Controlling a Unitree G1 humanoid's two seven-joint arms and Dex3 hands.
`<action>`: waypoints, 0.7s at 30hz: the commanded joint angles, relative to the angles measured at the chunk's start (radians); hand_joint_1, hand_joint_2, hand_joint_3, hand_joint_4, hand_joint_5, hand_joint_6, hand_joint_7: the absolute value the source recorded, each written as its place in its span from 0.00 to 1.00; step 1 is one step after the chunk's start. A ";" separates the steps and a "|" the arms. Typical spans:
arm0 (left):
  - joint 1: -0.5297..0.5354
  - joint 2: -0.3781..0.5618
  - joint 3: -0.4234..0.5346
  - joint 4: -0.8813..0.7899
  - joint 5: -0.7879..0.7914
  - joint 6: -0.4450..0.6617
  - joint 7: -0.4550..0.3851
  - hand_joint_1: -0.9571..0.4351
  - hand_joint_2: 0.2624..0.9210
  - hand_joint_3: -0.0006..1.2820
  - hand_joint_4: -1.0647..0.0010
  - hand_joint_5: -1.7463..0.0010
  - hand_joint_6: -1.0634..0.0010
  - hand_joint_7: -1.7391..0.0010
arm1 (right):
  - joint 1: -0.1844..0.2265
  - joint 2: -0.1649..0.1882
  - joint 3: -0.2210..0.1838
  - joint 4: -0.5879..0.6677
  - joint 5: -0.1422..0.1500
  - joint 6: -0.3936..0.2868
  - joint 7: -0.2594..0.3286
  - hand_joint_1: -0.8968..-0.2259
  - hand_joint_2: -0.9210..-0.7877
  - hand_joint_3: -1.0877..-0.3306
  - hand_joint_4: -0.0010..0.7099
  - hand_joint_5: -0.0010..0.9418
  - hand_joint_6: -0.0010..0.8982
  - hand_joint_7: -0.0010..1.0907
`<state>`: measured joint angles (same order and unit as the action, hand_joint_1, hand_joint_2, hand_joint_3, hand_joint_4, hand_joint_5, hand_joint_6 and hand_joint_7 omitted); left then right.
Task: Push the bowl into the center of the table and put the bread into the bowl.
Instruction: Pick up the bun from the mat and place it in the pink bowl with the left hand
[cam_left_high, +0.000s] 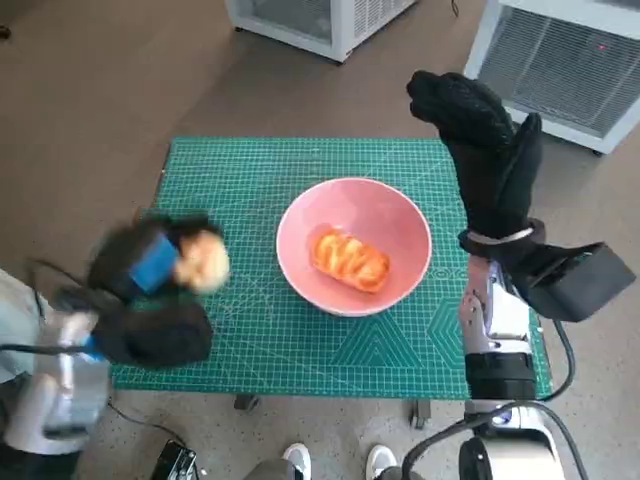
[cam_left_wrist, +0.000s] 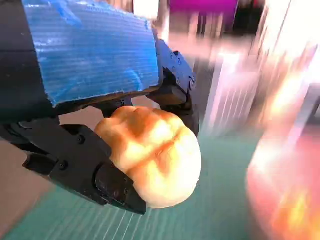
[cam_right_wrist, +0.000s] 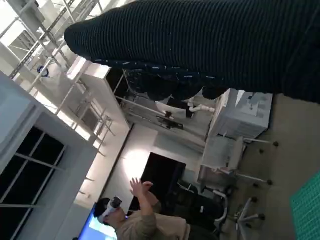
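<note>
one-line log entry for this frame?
bowl: mid-mat, one bread inside | left hand: grips bread roll above mat | right hand: raised, holds nothing

A small counter (cam_left_high: 190, 372) is covered by a green gridded cutting mat (cam_left_high: 260, 190). A pink bowl (cam_left_high: 300, 225) stands on the mat near its middle, with an orange-glazed bread (cam_left_high: 350, 260) lying inside it
</note>
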<state>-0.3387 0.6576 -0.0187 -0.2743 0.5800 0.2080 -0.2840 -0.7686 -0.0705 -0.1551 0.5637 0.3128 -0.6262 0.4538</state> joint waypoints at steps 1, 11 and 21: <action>-0.089 -0.047 0.001 -0.077 -0.009 0.036 -0.005 0.69 0.95 0.00 0.21 0.41 0.30 0.42 | 0.026 0.001 -0.002 -0.004 0.004 0.008 0.003 0.30 0.00 0.46 0.32 0.00 0.09 0.40; -0.288 -0.127 -0.087 -0.080 0.034 0.068 -0.019 0.69 0.95 0.00 0.20 0.42 0.30 0.41 | 0.040 0.001 -0.001 -0.024 0.006 0.014 0.002 0.30 0.00 0.47 0.32 0.00 0.09 0.40; -0.417 -0.210 -0.202 0.040 0.035 0.003 -0.036 0.69 0.95 0.00 0.20 0.40 0.29 0.44 | 0.052 -0.001 -0.002 -0.040 0.007 0.023 0.001 0.30 0.00 0.47 0.32 0.00 0.09 0.40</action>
<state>-0.7103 0.4693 -0.1824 -0.2775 0.6090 0.2265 -0.3036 -0.7458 -0.0710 -0.1554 0.5263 0.3140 -0.6196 0.4537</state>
